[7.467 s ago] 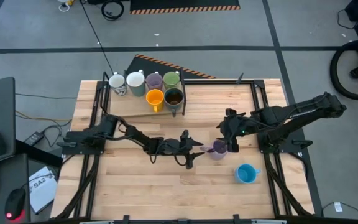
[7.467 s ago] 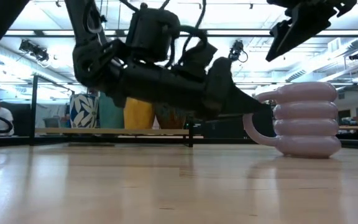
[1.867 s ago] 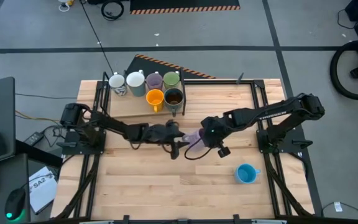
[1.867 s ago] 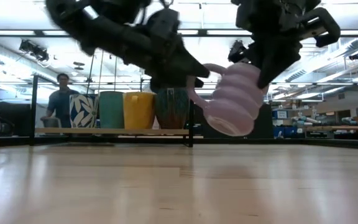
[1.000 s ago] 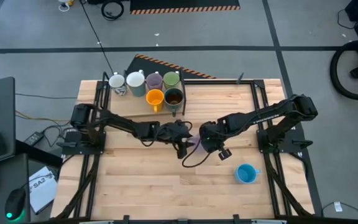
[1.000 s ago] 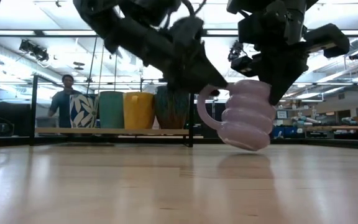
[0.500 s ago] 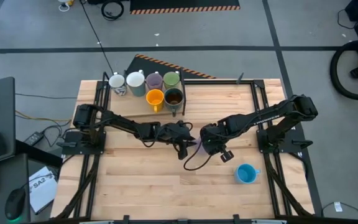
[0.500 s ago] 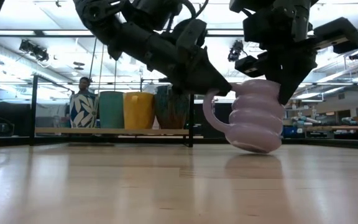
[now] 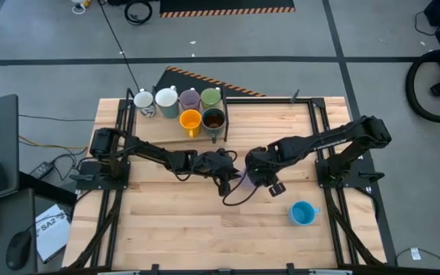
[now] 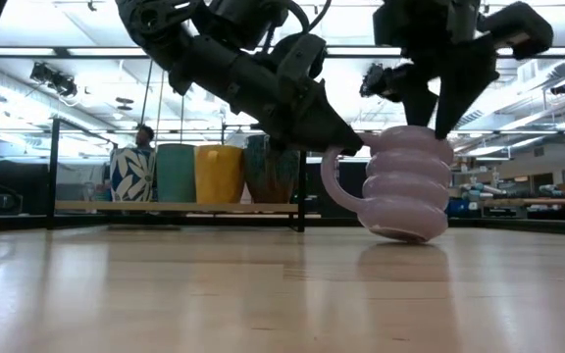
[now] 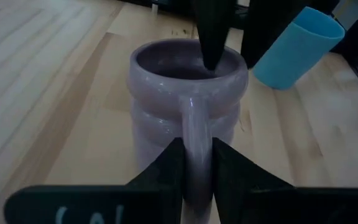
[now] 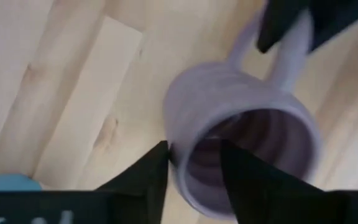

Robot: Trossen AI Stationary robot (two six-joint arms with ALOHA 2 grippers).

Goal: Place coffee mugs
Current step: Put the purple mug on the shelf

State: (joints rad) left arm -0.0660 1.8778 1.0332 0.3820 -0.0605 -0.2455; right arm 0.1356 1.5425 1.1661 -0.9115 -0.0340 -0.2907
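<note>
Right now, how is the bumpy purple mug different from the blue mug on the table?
The ribbed lilac ceramic mug is held tilted on the wooden table, with the left gripper shut on its handle and the right gripper straddling its rim. The smooth blue mug stands alone, untouched, nearer the front edge. The lilac mug has bulging rings; the blue mug's wall is plain. Both are small handled mugs away from the group at the back.

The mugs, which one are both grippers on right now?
The ribbed lilac mug mid-table: left gripper pinches its handle, right gripper straddles its rim. The blue mug and the back cluster stand apart.
</note>
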